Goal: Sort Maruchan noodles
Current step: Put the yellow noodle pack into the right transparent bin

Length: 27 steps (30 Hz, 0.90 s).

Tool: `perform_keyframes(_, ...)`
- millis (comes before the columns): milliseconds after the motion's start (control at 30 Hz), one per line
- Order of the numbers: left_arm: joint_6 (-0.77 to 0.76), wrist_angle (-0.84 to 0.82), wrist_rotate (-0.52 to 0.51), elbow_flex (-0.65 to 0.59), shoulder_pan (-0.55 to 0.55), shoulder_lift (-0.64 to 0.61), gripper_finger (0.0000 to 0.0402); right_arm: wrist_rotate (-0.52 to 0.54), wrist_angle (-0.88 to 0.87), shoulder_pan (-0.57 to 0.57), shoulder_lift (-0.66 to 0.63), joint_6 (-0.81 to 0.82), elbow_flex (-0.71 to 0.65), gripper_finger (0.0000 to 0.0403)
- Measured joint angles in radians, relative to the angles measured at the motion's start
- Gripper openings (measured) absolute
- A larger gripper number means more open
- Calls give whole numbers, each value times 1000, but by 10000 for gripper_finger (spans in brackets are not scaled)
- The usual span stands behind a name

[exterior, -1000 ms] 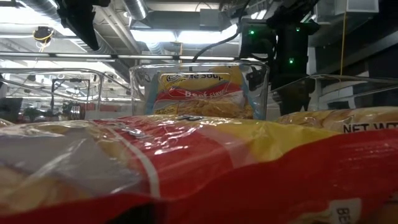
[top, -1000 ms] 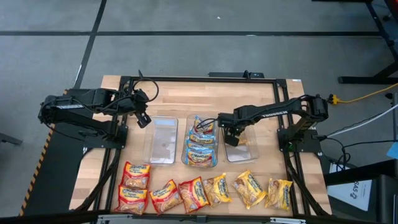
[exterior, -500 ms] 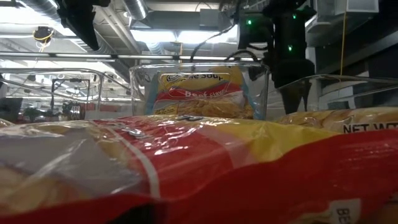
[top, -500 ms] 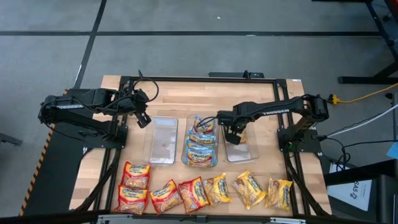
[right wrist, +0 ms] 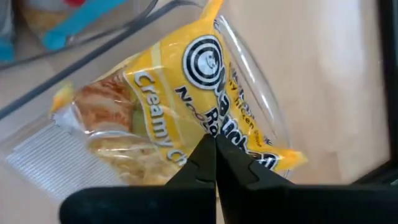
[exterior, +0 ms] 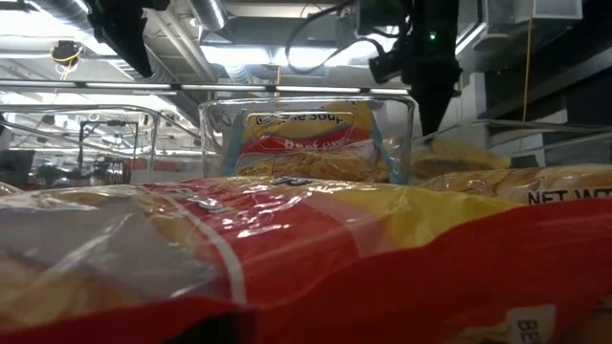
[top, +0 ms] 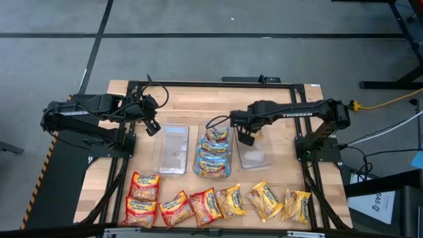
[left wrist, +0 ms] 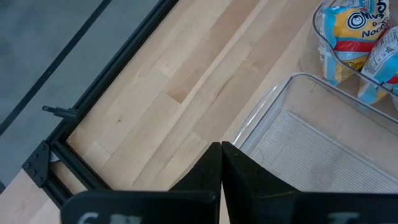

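My right gripper [top: 244, 137] hovers shut above the far left corner of the right clear tub [top: 259, 157], touching nothing. Right under it, in the right wrist view, a yellow noodle packet [right wrist: 186, 81] lies in that tub, one end leaning up against the tub's wall. Blue-trimmed packets [top: 214, 158] fill the middle tub. The left tub [top: 172, 151] holds nothing. Red packets [top: 158, 201] and yellow packets [top: 266, 200] lie in a row by the near edge. My left gripper [top: 153, 127] waits shut beside the left tub's far left corner.
The three tubs stand side by side mid-table with narrow gaps between them. A black metal frame [top: 211, 84] runs around the table. Bare wood lies between the tubs and the far edge. In the low view a red packet [exterior: 287, 258] fills the foreground.
My right gripper has risen out of the right tub and moved a little toward the table's far edge. The yellow packet has stayed in the tub.
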Motion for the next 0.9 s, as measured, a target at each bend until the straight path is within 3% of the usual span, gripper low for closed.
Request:
perform_keyframes(667,0,0,0,0,0,0,0,60,41,-1,0,23,7,1)
perform_keyframes(900,-1,0,3,0,0,0,0,59,113,-1,1,77,-76,24)
